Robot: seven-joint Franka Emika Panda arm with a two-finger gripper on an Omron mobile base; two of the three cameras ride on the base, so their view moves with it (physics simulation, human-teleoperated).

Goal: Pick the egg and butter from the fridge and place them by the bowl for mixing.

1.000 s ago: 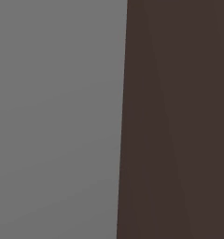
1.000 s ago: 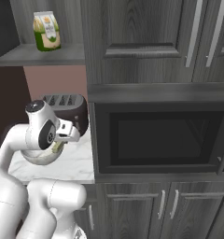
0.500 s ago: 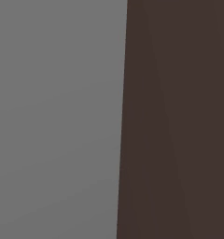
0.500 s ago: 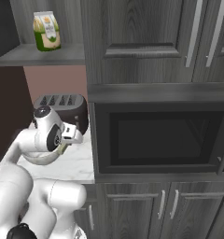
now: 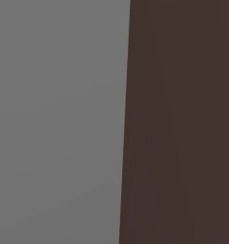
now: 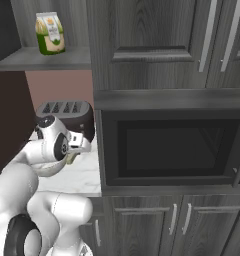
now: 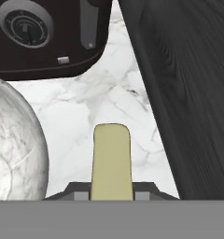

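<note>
My gripper (image 7: pixel 111 195) is shut on the butter (image 7: pixel 111 161), a pale olive-yellow stick that juts forward from between the fingertips. It hangs a little above the white marble counter (image 7: pixel 109 100). The round pale bowl (image 7: pixel 13 149) sits just to the butter's left in the hand view, apart from it. In the right base view the gripper (image 6: pixel 74 151) is low in front of the toaster, with the butter (image 6: pixel 71 159) peeking out beneath the hand. The egg is out of view.
A black toaster (image 6: pixel 67 114) stands at the back of the counter (image 6: pixel 84 175), close ahead of the hand (image 7: pixel 48 37). A dark wood cabinet side (image 7: pixel 188 93) with a built-in microwave (image 6: pixel 172 150) walls the right. A carton (image 6: pixel 50 33) sits on the upper shelf. A grey panel (image 5: pixel 54 119) stands close by.
The hand has come down and slightly right toward the counter, still carrying the butter. The base and the rest of the scene have stayed put.
</note>
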